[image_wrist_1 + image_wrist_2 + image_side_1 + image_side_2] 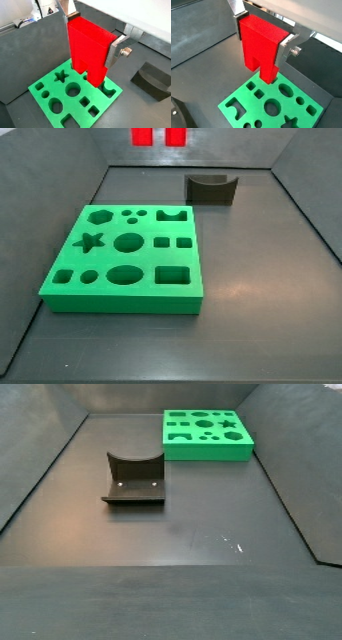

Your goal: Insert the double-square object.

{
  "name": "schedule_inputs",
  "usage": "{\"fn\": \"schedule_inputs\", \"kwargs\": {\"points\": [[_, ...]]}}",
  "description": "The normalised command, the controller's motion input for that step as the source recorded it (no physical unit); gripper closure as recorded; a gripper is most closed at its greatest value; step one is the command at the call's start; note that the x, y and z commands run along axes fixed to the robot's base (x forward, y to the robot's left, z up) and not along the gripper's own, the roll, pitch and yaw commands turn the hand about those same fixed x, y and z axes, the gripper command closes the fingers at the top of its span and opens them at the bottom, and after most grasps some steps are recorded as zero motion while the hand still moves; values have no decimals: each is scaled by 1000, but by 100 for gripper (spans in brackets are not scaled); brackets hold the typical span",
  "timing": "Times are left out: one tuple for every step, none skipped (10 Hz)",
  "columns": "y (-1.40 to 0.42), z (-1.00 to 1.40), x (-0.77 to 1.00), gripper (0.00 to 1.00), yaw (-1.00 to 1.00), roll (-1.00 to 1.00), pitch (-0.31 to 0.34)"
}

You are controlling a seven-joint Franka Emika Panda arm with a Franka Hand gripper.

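The hand is clamped on the double-square object, its silver fingers pressing the block's 2 sides in both wrist views; the red block hangs legs-down, well above the green board; in a side view only its 2 leg ends show at the picture's upper edge. The board lies flat on the bench, apart from the fixture. To do this step well, I judge the block must first be carried over the two separate square holes, turned so each leg lines up with its own hole, kept plumb, then lowered slowly; a tilted leg would likely catch on the rim.
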Motion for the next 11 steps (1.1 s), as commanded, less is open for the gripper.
{"fn": "schedule_inputs", "kwargs": {"points": [[0, -1000, 754, 100, -9, 7, 0], [0, -1000, 777, 100, 0, 41, 0], [0, -1000, 771, 100, 0, 54, 0], [0, -1000, 743, 100, 0, 70, 0], [0, -1000, 677, 100, 0, 79, 0], [0, -1000, 517, 100, 0, 109, 0], [0, -1000, 349, 100, 0, 149, 0], [-129, -1000, 77, 100, -74, 180, -13], [-291, -711, 0, 100, -109, 274, 0], [-306, -580, -6, 100, -86, 267, 0], [-200, -563, -80, 100, -63, 256, 0]]}}
